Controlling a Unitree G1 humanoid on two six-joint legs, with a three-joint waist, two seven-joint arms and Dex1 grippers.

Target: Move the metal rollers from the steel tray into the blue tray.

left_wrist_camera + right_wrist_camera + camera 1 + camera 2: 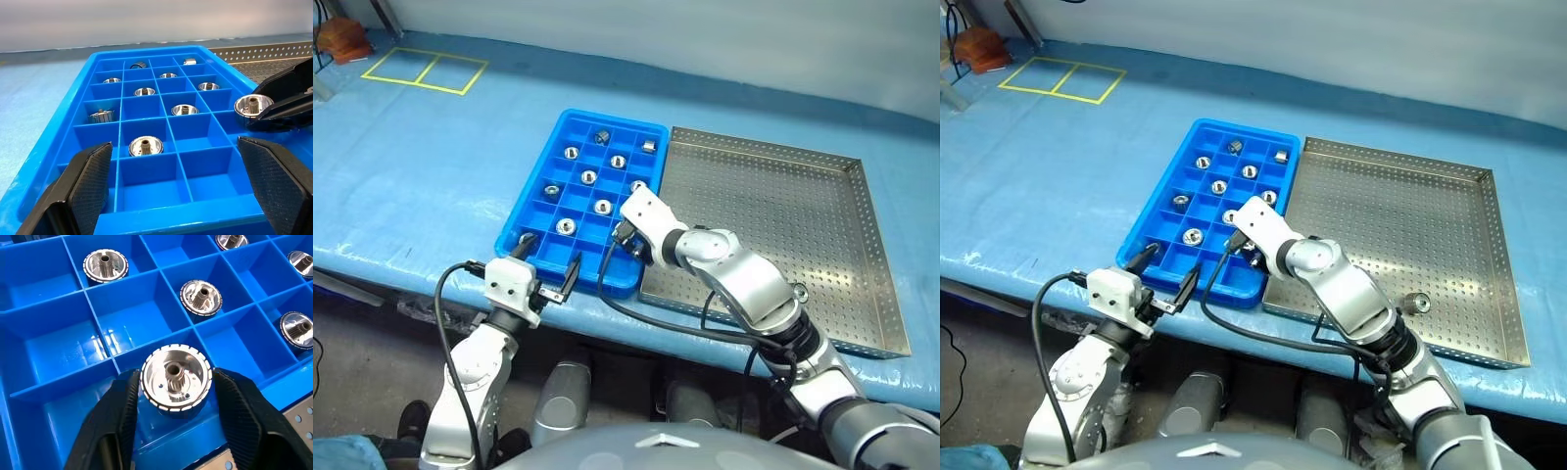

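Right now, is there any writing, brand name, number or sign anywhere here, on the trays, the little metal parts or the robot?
None can be read.
Blue tray: plain plastic, no label.
Steel tray: only rows of holes.
Rollers: bare metal, no stamp visible.
Grippers, left and right: plain black fingers.
Yellow tape on the table: two outlined squares, a marking without text.

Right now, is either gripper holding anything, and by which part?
The right gripper has a metal roller between its fingers by its round side wall, over the blue tray. The left gripper is open and empty.
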